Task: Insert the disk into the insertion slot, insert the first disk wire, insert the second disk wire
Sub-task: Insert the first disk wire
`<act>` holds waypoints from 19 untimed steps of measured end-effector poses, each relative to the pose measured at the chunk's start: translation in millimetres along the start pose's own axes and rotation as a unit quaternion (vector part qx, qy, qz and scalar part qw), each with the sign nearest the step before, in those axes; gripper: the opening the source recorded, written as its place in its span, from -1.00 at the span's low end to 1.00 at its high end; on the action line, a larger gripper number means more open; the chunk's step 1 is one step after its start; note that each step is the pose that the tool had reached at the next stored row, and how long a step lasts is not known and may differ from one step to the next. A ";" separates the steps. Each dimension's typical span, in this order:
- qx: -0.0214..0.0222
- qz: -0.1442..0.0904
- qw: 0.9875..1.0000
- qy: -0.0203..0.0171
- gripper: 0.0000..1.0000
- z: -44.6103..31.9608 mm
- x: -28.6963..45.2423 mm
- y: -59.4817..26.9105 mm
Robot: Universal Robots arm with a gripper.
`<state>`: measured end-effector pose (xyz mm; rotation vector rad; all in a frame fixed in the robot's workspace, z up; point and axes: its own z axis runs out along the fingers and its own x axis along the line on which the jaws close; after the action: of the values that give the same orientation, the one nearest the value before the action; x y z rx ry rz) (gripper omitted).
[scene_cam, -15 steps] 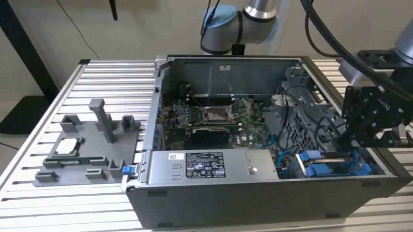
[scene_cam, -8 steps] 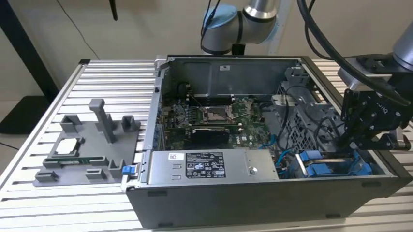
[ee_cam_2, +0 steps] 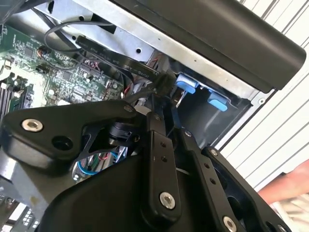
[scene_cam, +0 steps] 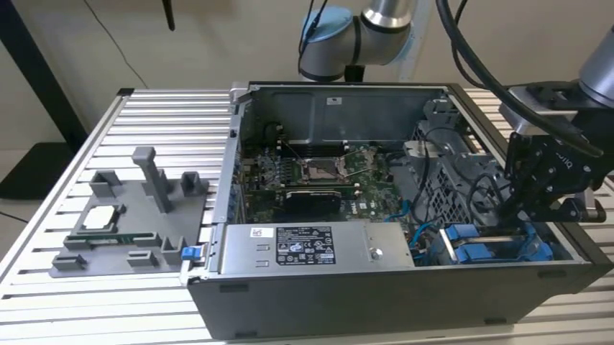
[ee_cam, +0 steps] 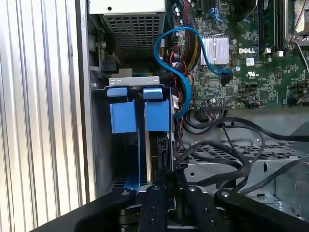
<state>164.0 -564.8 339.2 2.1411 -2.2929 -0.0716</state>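
Note:
The disk [ee_cam: 157, 115] stands on edge in its blue carrier inside the insertion slot [ee_cam: 133, 80], the bay of the grey drive cage [scene_cam: 479, 248] in the case's corner at the exterior view's right. A second blue-fronted carrier [ee_cam: 123, 116] sits right beside it. My gripper [scene_cam: 518, 215] reaches down into the cage. Its black fingers [ee_cam: 154, 203] are shut on a black wire connector [ee_cam_2: 161, 84] held against the disk's edge [ee_cam: 163, 152]. The connector's black wire [ee_cam_2: 96, 50] trails off over the bare metal beside the motherboard. The fingertips themselves are hidden behind the connector.
The open computer case lies on a slatted metal table [scene_cam: 57, 180]. Inside are the motherboard with its CPU socket [scene_cam: 321, 169], a power supply [scene_cam: 317, 248], a looping blue cable [ee_cam: 178, 72] and loose black cables [ee_cam: 227, 154] close to the gripper. A grey parts fixture [scene_cam: 134, 230] sits outside the case.

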 end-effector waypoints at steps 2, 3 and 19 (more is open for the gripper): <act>0.000 0.000 1.000 0.000 -1.00 1.2 0.3 -0.1; 0.000 0.000 1.000 0.000 -1.00 1.1 0.3 -0.1; -0.002 0.000 1.000 0.000 -1.00 7.1 2.8 -0.8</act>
<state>164.4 -567.5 331.9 2.1388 -2.2916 -0.0770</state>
